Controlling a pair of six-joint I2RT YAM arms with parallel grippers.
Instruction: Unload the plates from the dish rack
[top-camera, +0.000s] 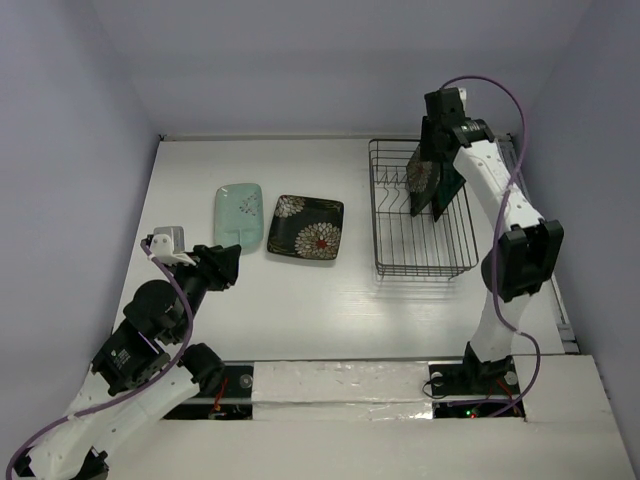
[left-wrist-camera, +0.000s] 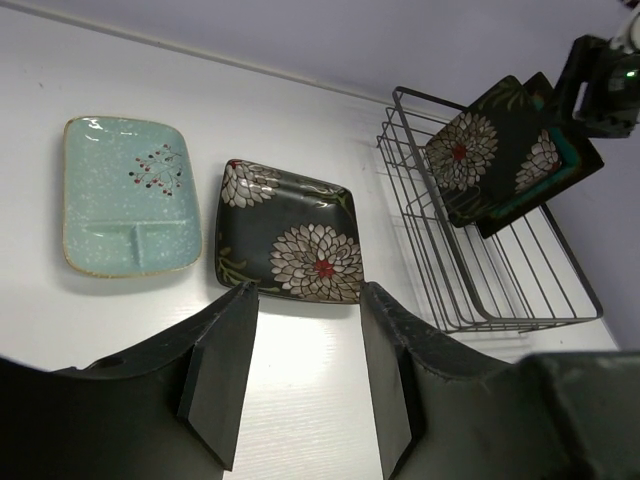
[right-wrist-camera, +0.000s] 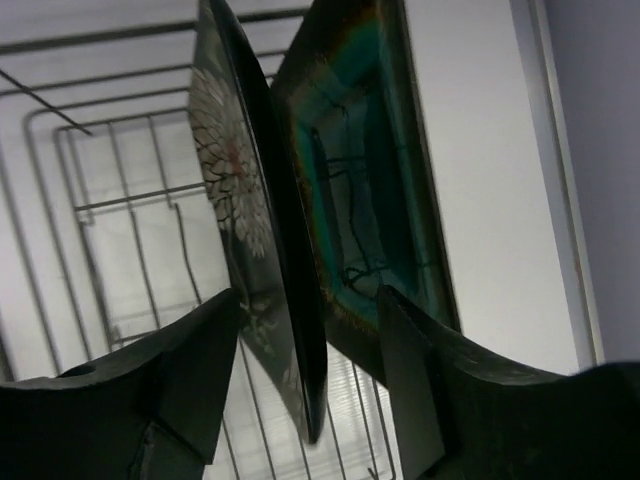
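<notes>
**A:** How is the right gripper (right-wrist-camera: 308, 300) set?

**B:** It hangs over the dish rack (top-camera: 420, 245) with its fingers spread wide and pointing down. The upper edge of the standing flowered plate (right-wrist-camera: 250, 220) comes up into the gap between them. There is a sliver of light on the left-finger side. On the other side the teal plate (right-wrist-camera: 365, 200) leans just beside the flowered one, and its lower corner runs in behind the right finger. I cannot tell whether either pad touches a plate.

**A:** Is there room around it?

**B:** Left of the fingers there are open rack wires and bare slots. Right of the teal plate comes a strip of table (top-camera: 300, 320), then the table's edge and the wall (right-wrist-camera: 610, 150).

**A:** And the left gripper (left-wrist-camera: 300, 380)?

**B:** It is parted too, with nothing between the fingers, only bare table below. Just past its fingertips, straight ahead, the flat flowered plate (left-wrist-camera: 288, 245) lies face up. The mint plate (left-wrist-camera: 125, 200) is ahead and to the left. A narrow bare strip separates the two, so their edges do not touch.

**A:** Where is the rack from there?

**B:** Ahead and to the right, set apart from the flat flowered plate by a band of table. Both upright plates lean in its far half, and the near half is empty wire.
</notes>
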